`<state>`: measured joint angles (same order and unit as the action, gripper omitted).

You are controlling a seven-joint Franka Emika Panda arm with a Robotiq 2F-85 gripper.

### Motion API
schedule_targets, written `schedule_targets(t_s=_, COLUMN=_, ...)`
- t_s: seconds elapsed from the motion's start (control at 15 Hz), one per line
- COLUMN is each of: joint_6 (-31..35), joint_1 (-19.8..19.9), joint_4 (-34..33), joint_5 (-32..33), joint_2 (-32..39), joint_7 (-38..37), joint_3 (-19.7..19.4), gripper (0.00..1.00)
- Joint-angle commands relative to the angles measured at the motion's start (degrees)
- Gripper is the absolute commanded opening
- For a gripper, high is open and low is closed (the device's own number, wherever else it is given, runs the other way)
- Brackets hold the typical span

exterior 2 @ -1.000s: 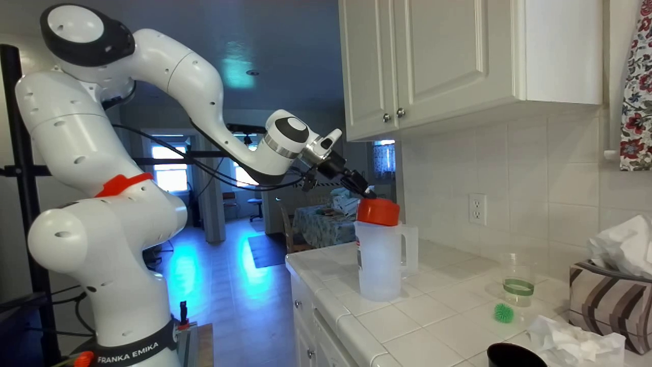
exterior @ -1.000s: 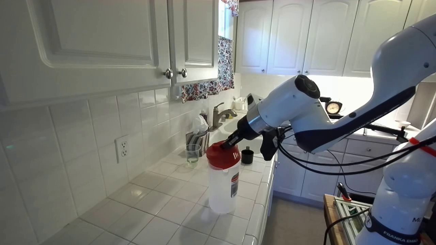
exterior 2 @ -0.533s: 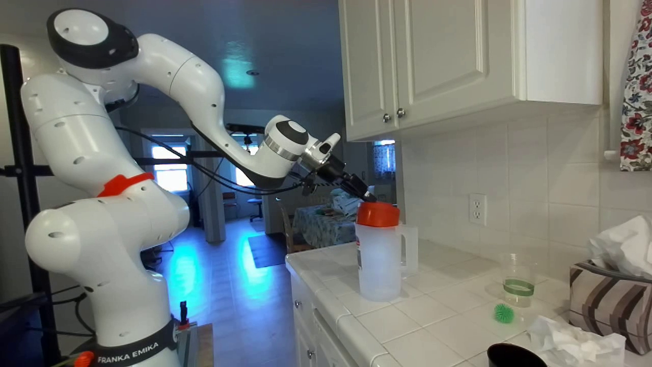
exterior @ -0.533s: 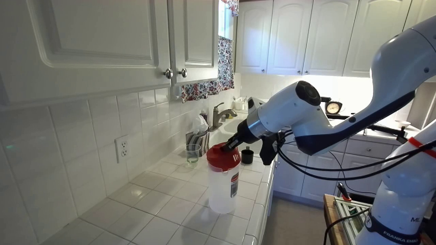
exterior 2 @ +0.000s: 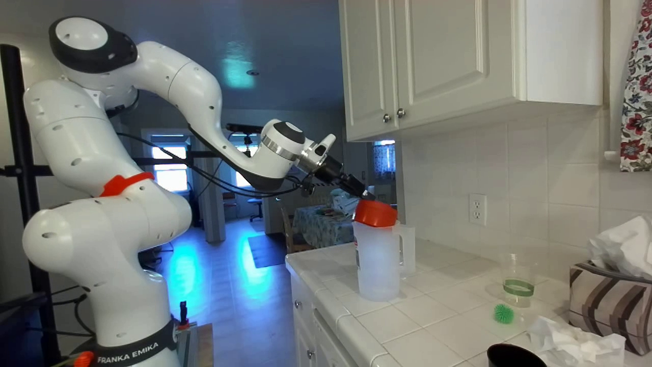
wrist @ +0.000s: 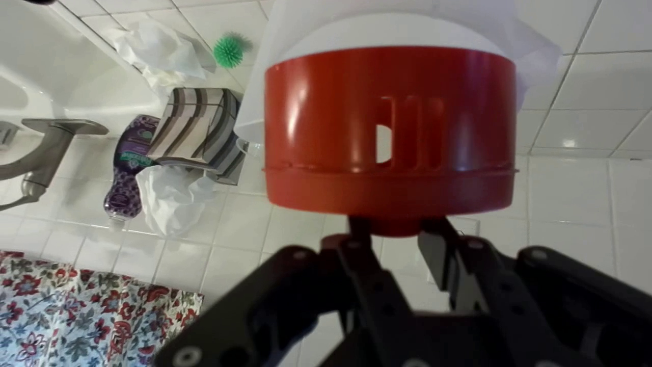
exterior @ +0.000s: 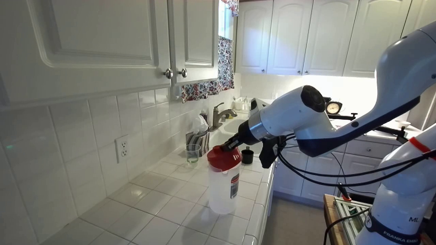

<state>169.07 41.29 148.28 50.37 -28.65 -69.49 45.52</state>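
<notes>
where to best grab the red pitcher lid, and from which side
By the raised knob atop the red pitcher lid, probably coming down at a slant from above, as the pincer is placed: the knob is narrow enough to sit between its fingers, while the lid's round body looks wider.

Three cameras trained on one counter [exterior: 136, 211]
In an exterior view the camera looks along it toward the sink [exterior: 234, 126]; in an exterior view, from the sink end back toward a far table [exterior 2: 323, 227]. Both frame the pitcher [exterior 2: 378, 265] at middle range. The wrist view, upside down, looks closely past the gripper [wrist: 395, 227] at the lid [wrist: 326, 117]; all three share the tissue box [wrist: 188, 127].
</notes>
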Motion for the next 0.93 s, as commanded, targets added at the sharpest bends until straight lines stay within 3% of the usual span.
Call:
schedule_targets(t_s=0.0, joint_6=2.28, joint_1=2.63, joint_4=1.54, joint_5=1.90, joint_2=-3.88, joint_7=-4.66, joint_3=2.25, gripper=0.08)
schedule_targets(t_s=0.6, joint_6=3.25, joint_1=8.54, joint_4=1.59, joint_5=3.74, joint_2=-10.26, joint_7=-11.77, joint_3=8.23, gripper=0.08)
schedule_targets(t_s=0.87, joint_6=3.04, joint_1=9.85, joint_4=1.44, joint_5=3.43, joint_2=-9.86, joint_7=-11.29, joint_3=9.61, gripper=0.08)
